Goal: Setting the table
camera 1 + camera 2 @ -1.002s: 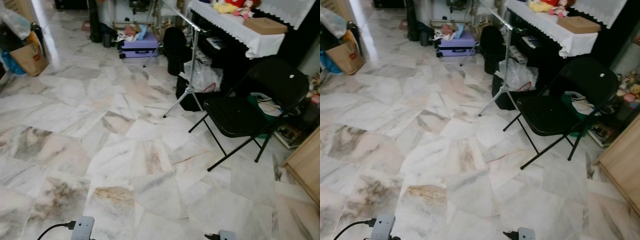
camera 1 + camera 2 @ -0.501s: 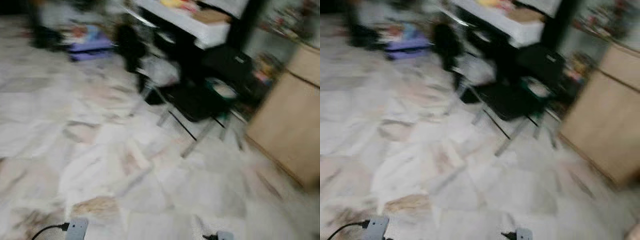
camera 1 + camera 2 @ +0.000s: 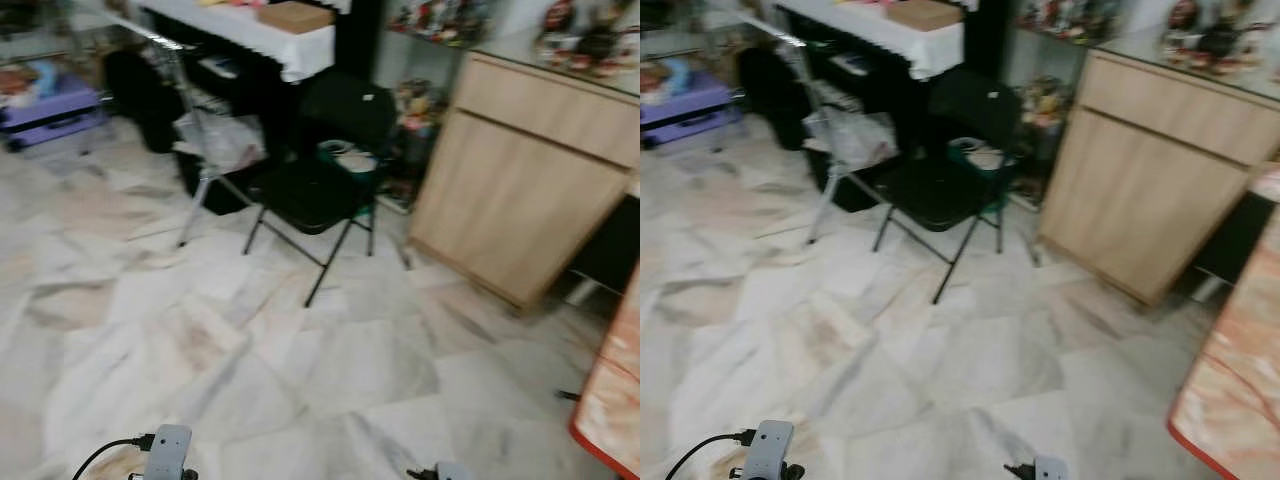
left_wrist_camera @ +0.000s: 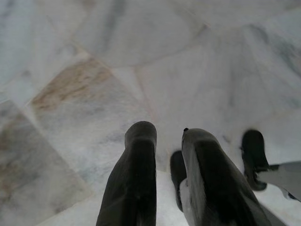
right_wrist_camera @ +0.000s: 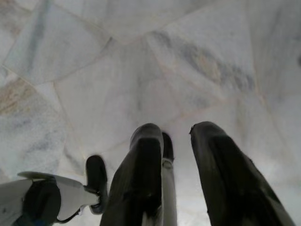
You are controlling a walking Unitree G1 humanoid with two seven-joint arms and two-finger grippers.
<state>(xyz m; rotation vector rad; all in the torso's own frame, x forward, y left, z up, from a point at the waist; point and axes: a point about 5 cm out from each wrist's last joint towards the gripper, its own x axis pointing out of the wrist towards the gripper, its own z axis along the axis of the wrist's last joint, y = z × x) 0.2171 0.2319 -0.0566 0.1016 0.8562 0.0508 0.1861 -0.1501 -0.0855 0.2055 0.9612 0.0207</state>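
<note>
A table edge with an orange patterned top and red trim [image 3: 1230, 390] comes into view at the far right. Both arms hang low, and their silver wrists show at the bottom edge, the left wrist [image 3: 168, 455] and the right wrist [image 3: 445, 470]. In the left wrist view my left gripper [image 4: 169, 134] points down at the marble floor, its fingers a little apart with nothing between them. My right gripper [image 5: 176, 132] hangs the same way over the floor, open and holding nothing.
A black folding chair [image 3: 320, 180] stands ahead, with a light wooden sideboard [image 3: 530, 190] to its right. Behind are a piano under a white cloth [image 3: 250, 35], a metal stand [image 3: 195, 170], a white plastic bag [image 3: 225, 140] and a purple suitcase [image 3: 45, 100]. Marble floor [image 3: 300, 370] lies in front.
The camera has swung to the right: the chair now sits left of centre, and the sideboard and table edge have come into view. Both arms hang as before.
</note>
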